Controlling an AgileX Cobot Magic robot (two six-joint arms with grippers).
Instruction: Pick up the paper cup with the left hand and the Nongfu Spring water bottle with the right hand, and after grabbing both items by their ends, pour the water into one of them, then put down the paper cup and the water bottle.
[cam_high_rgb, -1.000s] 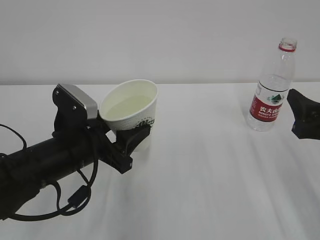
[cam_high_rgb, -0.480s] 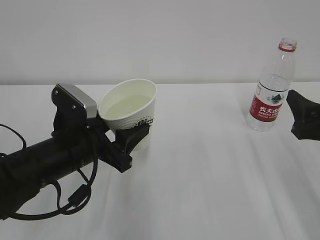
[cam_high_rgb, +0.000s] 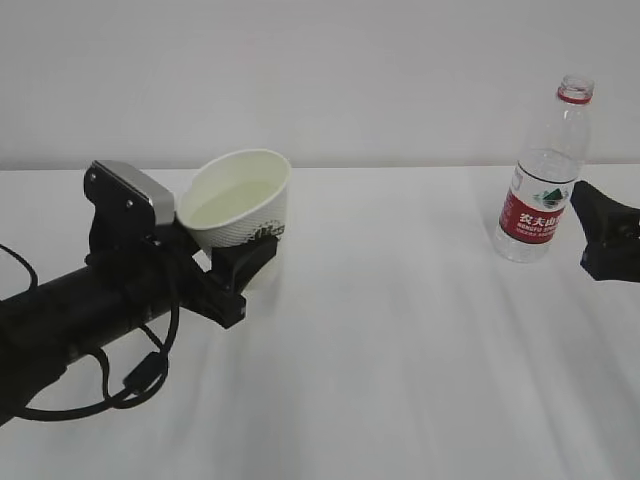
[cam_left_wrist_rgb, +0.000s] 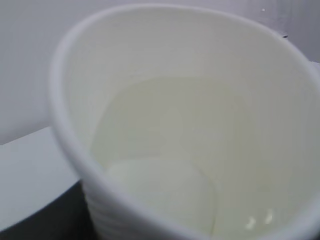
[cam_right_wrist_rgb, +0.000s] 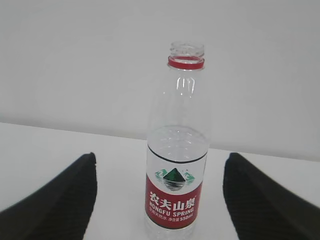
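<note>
The broad white counter (cam_high_rgb: 400, 340), smooth and matte, carries everything. Largest on it is the left hand (cam_high_rgb: 232, 262), a black jointed arm with a grey rectangular plate. Its claw is closed about the lower part of the small white tapered paper cup (cam_high_rgb: 240, 205), held tilted above the counter left of the middle. The cup's side is finely ribbed and bears dark lettering. Inside, its cream wall holds a pale pool of clear water (cam_left_wrist_rgb: 165, 195).

Toward the far right corner the clear ribbed plastic Nongfu Spring water bottle (cam_high_rgb: 545, 175) stands upright, uncapped, with a red label and red neck ring. The right hand (cam_right_wrist_rgb: 160, 210), black and blunt, hangs just beside it, its claw spread wide and holding nothing.

Pouring looks finished and the bottle set down. Next, I judge, the cup must be levelled and lowered gently, as thin paper buckles and spills.
</note>
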